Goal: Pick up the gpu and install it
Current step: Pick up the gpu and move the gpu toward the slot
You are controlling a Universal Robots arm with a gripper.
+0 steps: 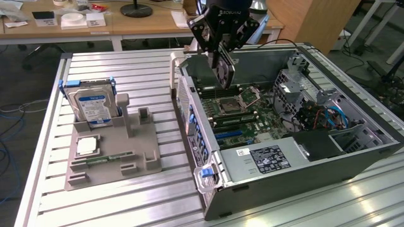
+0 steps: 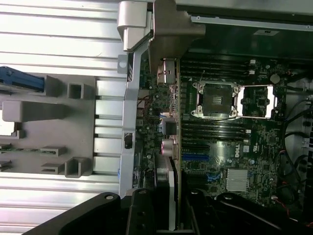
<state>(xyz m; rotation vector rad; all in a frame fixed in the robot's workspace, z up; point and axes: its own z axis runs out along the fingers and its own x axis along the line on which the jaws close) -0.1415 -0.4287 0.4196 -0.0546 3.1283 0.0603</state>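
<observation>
The gpu (image 1: pixel 225 73) is a thin dark card hanging on edge below my gripper (image 1: pixel 221 53), which is shut on its upper edge. It hovers over the open computer case (image 1: pixel 303 170), above the far part of the motherboard (image 1: pixel 243 111) near the empty processor socket (image 1: pixel 227 101). In the wrist view the gpu (image 2: pixel 171 147) shows edge-on, with its metal bracket (image 2: pixel 173 29) at the far end. My gripper (image 2: pixel 168 218) has a black finger on each side of it. The card's lower edge stands clear of the motherboard (image 2: pixel 230 152).
To the exterior view's left of the case, a grey parts holder (image 1: pixel 113 156) carries a blue-labelled hard drive (image 1: pixel 94 108), a processor chip (image 1: pixel 86 145) and a green memory stick (image 1: pixel 109 158). Both sit on a slotted aluminium table (image 1: pixel 126 203). Cables (image 1: pixel 328 118) fill the case's right side.
</observation>
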